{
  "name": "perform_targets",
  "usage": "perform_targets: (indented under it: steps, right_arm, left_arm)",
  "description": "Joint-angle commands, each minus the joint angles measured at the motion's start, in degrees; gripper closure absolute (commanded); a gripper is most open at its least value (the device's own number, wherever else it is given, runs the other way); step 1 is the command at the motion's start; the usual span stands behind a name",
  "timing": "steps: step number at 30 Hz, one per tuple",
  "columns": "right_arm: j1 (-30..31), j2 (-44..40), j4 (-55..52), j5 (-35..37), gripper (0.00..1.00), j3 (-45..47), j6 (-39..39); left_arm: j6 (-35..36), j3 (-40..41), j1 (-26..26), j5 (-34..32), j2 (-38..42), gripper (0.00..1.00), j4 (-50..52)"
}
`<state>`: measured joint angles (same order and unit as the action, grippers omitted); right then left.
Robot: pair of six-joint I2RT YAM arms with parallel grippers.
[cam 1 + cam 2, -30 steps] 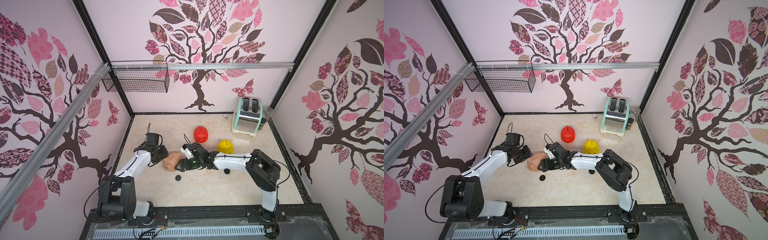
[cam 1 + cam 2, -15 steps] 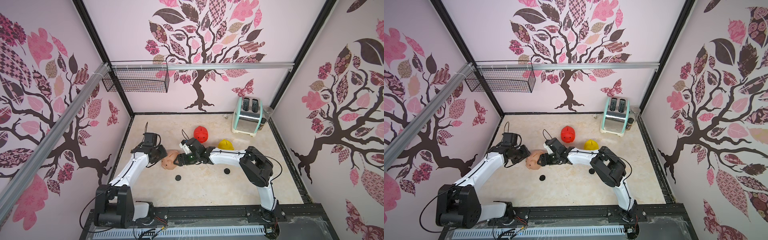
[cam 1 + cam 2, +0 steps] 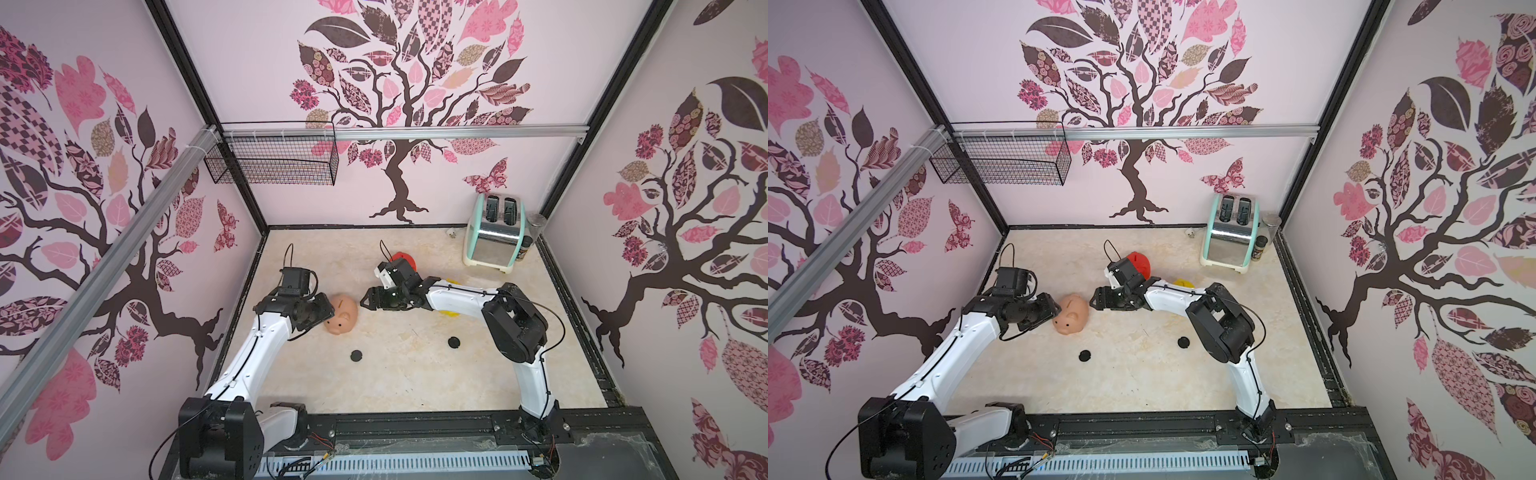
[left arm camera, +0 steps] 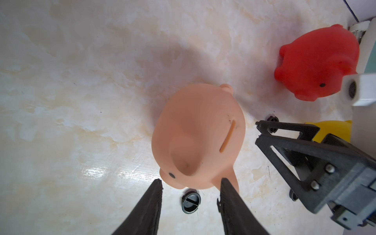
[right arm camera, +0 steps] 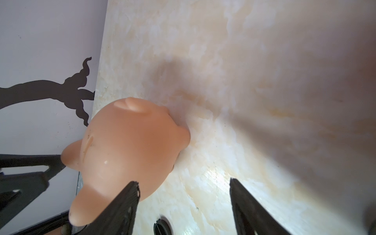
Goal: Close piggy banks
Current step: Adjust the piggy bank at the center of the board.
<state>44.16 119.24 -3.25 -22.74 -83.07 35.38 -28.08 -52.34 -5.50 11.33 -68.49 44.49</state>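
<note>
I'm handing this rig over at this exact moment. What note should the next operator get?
Left gripper: open, tips at the head of the pink pig.
Right gripper: open, empty, on the pig's other side.
Pink pig stands on the table, slot up, belly hidden.
Red pig and yellow pig are partly hidden by the right arm.
Two black plugs lie loose.
Remaining: probably plug red and yellow; check pink.

Clock on the peach pig (image 3: 343,313), 12 toward the back wall (image 3: 332,199): left gripper (image 3: 329,315) hard by at 9, right gripper (image 3: 365,300) just off at 2, red pig (image 3: 405,258) farther out on that line. The yellow pig (image 3: 452,313) sits at 3, half hidden by the right arm (image 3: 457,297). Bare floor (image 3: 345,266) at 12. A black plug (image 3: 355,355) at 5, a second plug (image 3: 454,343) at 4, open floor around both.
</note>
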Motion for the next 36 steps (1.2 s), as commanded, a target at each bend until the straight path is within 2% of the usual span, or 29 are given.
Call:
perform_targets:
  steps: [1,8,12,17,21,36]
  right_arm:
    - [0.0,-3.8,-2.5,-0.5,0.26,0.3,-2.5]
    - [0.0,-7.4,-3.4,-0.9,0.26,3.4,-3.7]
    - [0.0,-9.4,-3.0,-1.4,0.25,5.4,-3.6]
    - [0.0,-11.1,-2.5,-2.0,0.25,7.3,-3.5]
    - [0.0,-11.7,-2.3,-2.9,0.25,8.5,-3.1]
    - [0.0,-14.3,-2.4,-3.1,0.24,11.2,-3.9]
  left_arm:
    - [6.8,-2.4,0.1,3.3,-0.2,0.52,1.3]
    - [14.6,-4.5,0.0,1.1,-2.5,0.52,2.4]
    - [17.7,-2.2,0.1,-0.8,-1.4,0.51,-2.0]
    - [19.9,-0.7,0.1,-0.3,-2.4,0.51,-4.1]
    - [20.5,-0.2,0.0,-1.8,-3.4,0.51,-5.3]
    - [17.2,-0.2,0.1,4.8,-6.3,0.53,-3.1]
